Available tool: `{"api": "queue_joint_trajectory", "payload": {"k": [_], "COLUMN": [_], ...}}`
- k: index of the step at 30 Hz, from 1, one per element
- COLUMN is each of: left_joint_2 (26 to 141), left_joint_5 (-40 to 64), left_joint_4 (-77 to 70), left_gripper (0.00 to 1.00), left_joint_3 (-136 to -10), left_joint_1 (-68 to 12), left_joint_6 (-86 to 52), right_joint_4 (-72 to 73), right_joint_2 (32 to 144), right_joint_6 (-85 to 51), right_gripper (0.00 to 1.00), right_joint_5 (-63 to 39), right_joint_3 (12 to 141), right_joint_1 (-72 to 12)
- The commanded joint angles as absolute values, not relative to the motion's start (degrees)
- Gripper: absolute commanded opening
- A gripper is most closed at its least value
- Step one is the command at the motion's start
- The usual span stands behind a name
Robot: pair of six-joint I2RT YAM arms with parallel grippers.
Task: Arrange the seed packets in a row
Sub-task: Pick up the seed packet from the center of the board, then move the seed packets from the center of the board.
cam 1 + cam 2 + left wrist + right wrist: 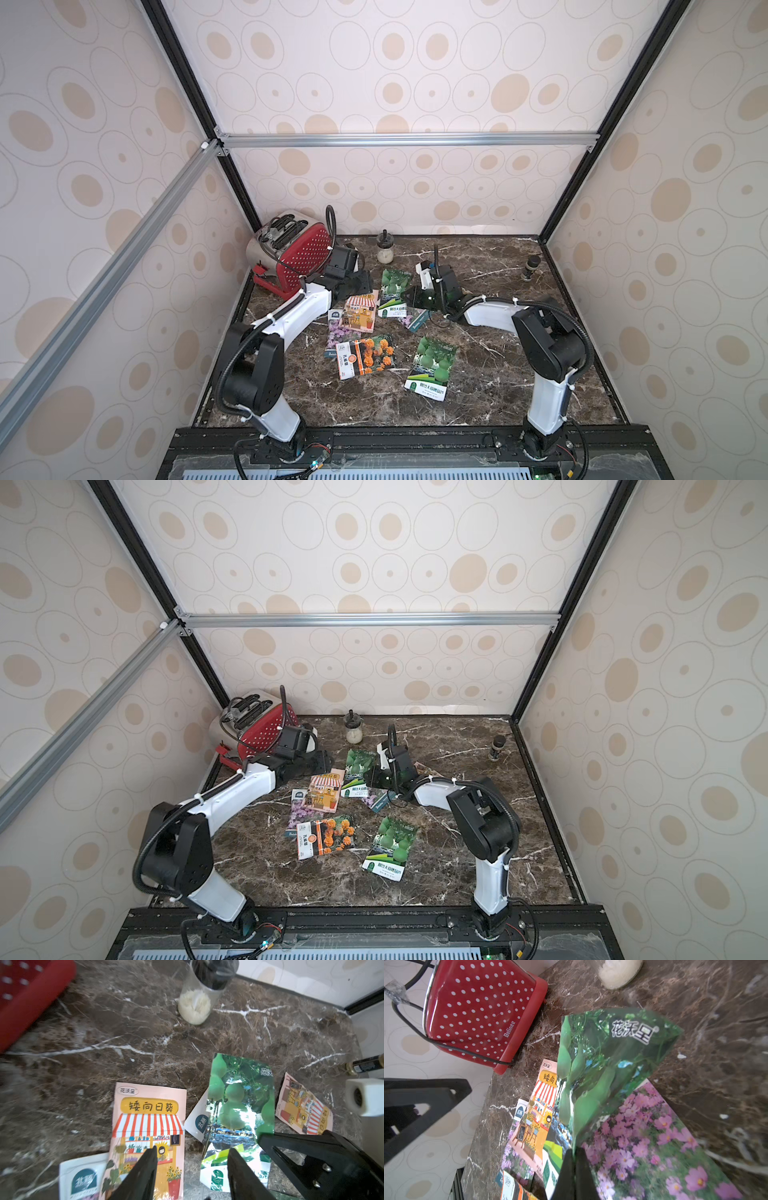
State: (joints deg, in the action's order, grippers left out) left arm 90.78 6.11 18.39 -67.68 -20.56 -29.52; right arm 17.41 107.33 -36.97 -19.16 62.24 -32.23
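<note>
right gripper is pinched shut on one edge of a gourd packet, and from the right wrist view that packet looks tipped up off the marble table, over a purple flower packet. left gripper hangs roughly half open with nothing between its jaws, above the gap between a shop-front packet and that same gourd packet. as for a row, there's none yet: in both top views the seed packets sit in a loose huddle, several overlapping, each at its own angle. a marigold packet and a second gourd packet lie nearer the robot, and another shop-front packet peeks out by the right arm. i'd call this the very start, one packet in hand and all of them left to place. toaster and jar stand at the back.
</note>
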Motion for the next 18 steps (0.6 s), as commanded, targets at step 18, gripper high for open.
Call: {"api": "queue_joint_trajectory", "payload": {"k": [18], "left_joint_2": [93.2], "left_joint_5": [-2.1], "left_joint_4": [22.5], "left_gripper": [0.72], "left_joint_3": [-51.8], "left_joint_1": [-20.1], "left_joint_6": [-33.0], "right_joint_4": [-3.1], "right_joint_2": [76.8], "right_joint_6": [-27.5], "right_gripper": [0.00], "right_joint_5": [-21.1], "right_joint_3": [51.2], "right_joint_1": [-27.3]}}
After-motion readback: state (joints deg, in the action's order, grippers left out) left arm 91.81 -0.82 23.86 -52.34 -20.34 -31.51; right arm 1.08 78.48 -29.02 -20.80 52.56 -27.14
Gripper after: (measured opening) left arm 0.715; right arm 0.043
